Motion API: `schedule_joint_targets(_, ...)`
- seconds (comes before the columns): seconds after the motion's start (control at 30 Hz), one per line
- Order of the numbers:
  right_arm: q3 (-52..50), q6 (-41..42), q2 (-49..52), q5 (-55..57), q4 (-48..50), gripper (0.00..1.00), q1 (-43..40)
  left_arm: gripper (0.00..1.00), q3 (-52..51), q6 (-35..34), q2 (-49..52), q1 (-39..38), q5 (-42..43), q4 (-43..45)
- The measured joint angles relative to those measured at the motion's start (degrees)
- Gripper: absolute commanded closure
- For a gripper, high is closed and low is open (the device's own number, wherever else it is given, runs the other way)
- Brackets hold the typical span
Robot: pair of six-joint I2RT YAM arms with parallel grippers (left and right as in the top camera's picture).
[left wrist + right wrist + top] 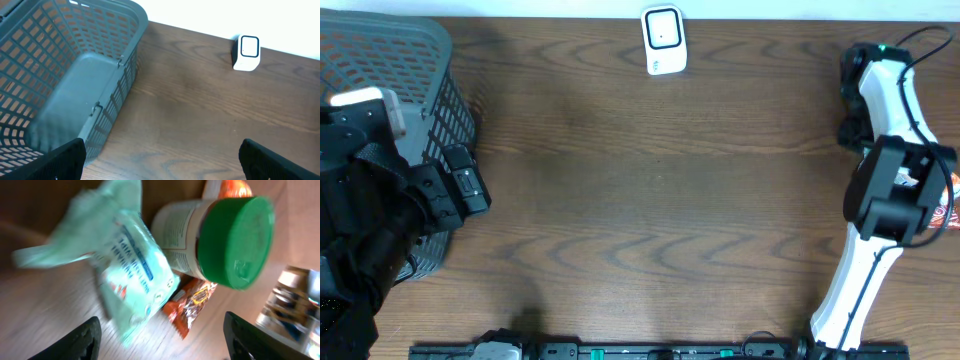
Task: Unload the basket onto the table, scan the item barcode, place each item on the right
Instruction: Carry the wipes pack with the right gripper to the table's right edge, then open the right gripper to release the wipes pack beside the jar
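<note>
A mint-green packet [131, 265] with blue print shows blurred in the right wrist view, its lower end hanging just ahead of my right gripper [162, 341]. The fingers stand wide apart and open, with no grip on the packet. Behind it lie a white jar with a green lid [235, 240] and an orange snack packet [192, 302]. The white barcode scanner [663, 40] stands at the table's far edge, also seen as the scanner [247, 52] in the left wrist view. My left gripper [162, 161] is open and empty beside the basket.
A grey mesh basket [432, 45] stands at the far left, under my left arm; its wall [125, 60] fills the left of the left wrist view. The right arm [895, 190] sits at the table's right edge, an orange packet [946, 214] peeking from under it.
</note>
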Motion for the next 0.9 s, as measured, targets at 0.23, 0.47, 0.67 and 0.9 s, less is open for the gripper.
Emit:
schedule_joint_targets(0.23,1.1,-3.1,-20.3,-8.6,0.4,0.01,6.0,0.02,0.0,0.0,0.0,0.0,0.0,0.0)
schedule_joint_targets(0.47,2.4,-3.3,-38.2,-12.9,-4.0,0.01,13.0,0.02,0.0,0.0,0.0,0.0,0.0,0.0)
schedule_joint_targets(0.67,2.4,-3.3,-46.6,-15.7,-8.0,0.01,15.9,0.02,0.0,0.0,0.0,0.0,0.0,0.0)
schedule_joint_targets(0.9,2.4,-3.3,-54.9,-18.8,-12.6,0.01,16.1,0.02,0.0,0.0,0.0,0.0,0.0,0.0)
